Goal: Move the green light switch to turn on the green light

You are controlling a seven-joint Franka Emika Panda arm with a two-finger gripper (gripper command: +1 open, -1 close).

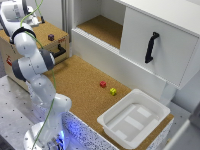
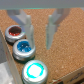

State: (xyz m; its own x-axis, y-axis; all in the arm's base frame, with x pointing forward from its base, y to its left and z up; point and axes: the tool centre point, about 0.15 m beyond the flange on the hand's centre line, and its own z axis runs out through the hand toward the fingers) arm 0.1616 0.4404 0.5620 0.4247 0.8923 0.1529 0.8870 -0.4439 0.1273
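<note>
In the wrist view, three round buttons lie in a row on the cork-covered surface. The green light switch (image 2: 34, 70) has a teal-green rim and a bright pale centre. Beside it are a blue button (image 2: 23, 48) and a red-centred button (image 2: 15, 33). My gripper (image 2: 39, 44) is open, its two translucent fingers (image 2: 52, 30) hovering above the cork next to the blue button, short of the green switch. In the exterior view the gripper (image 1: 31, 20) hangs over the wooden box (image 1: 30, 50) at the exterior view's left; my arm hides the buttons there. No separate green light shows.
A small dark purple block (image 1: 51, 37) sits on the wooden box, above its black drawer handle (image 1: 60, 51). A red cube (image 1: 103, 84) and a yellow cube (image 1: 113, 91) lie on the cork table. A white bin (image 1: 135, 117) and a white cabinet with a black-handled door (image 1: 151, 47) stand at the exterior view's right.
</note>
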